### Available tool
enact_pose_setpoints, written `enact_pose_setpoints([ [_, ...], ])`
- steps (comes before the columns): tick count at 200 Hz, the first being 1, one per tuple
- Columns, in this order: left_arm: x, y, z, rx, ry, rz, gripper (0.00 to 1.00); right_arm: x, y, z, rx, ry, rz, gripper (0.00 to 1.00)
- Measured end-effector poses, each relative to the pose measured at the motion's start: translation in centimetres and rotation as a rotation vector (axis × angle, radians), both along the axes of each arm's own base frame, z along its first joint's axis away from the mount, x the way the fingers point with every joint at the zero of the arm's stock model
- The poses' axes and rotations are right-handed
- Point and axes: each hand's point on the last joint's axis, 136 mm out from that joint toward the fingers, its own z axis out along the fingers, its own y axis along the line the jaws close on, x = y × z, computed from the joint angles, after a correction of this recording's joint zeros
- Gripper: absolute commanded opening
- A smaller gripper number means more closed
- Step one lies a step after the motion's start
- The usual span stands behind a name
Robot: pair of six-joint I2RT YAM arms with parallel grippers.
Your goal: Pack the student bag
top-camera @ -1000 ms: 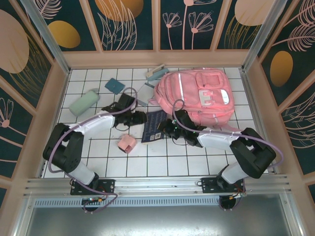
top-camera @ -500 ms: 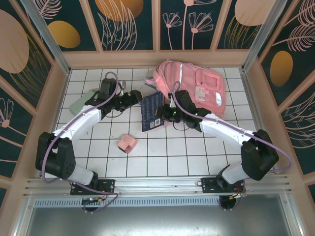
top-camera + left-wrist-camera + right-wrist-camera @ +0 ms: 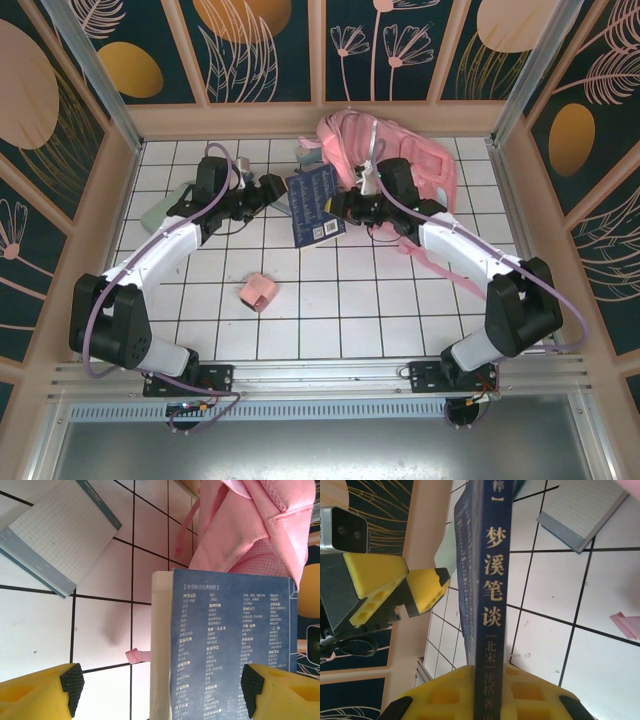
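Top external view: the bag (image 3: 415,165) lies bunched up at the far right of the white tiled worktop (image 3: 330,300), close against the far wall. Its pink straps trail toward the near side under the right arm. The right claw (image 3: 338,207) sits just left of the bag and is clamped on a blue book (image 3: 314,205), held up on edge off the tiles. From the right wrist the book's spine runs straight out between the two yellow fingers (image 3: 530,700), which are closed tight on it.

The left claw (image 3: 268,193) faces the book from the left, just beside it. From the left wrist its black pads (image 3: 72,680) stand wide apart with nothing gripped. The book's back cover rises ahead of them, with pink bag fabric just beyond it to the far right. I cannot tell whether the left claw touches the book.

A squared notepad (image 3: 60,535) lies flat on the tiles, left of the book. A small pink box (image 3: 259,291) sits alone on the near middle of the worktop, well apart from both claws and from the bag. A pale green case (image 3: 158,210) lies at the far left, partly under the left arm.

I cannot tell whether the bag's mouth is open, or whether anything is inside the bag, the box or the case.
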Motion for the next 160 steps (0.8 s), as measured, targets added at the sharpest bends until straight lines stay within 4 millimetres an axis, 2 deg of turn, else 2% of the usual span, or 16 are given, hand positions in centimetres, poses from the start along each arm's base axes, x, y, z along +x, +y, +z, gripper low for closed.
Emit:
enact_pose_setpoints([
  [49, 0.6, 1.6, 0.0, 0.015, 0.002, 0.046, 0.84, -1.2, 1.8, -3.2, -0.063, 0.077, 0.093, 0.00],
  [71, 0.9, 2.4, -0.1, 0.026, 0.007, 0.069, 0.84, -1.6, 2.4, -4.0, -0.080, 0.100, 0.134, 0.00],
  [113, 0.8, 2.7, -0.4, 0.043, 0.020, 0.073, 0.84, -2.6, 2.9, -4.5, -0.087, 0.122, 0.175, 0.00],
  [127, 0.7, 2.9, -0.6, 0.054, 0.027, 0.074, 0.84, -3.1, 3.3, -5.2, -0.107, 0.137, 0.198, 0.00],
  [160, 0.8, 2.9, -0.6, 0.058, 0.026, 0.078, 0.84, -5.4, 5.3, -7.9, -0.144, 0.150, 0.291, 0.00],
])
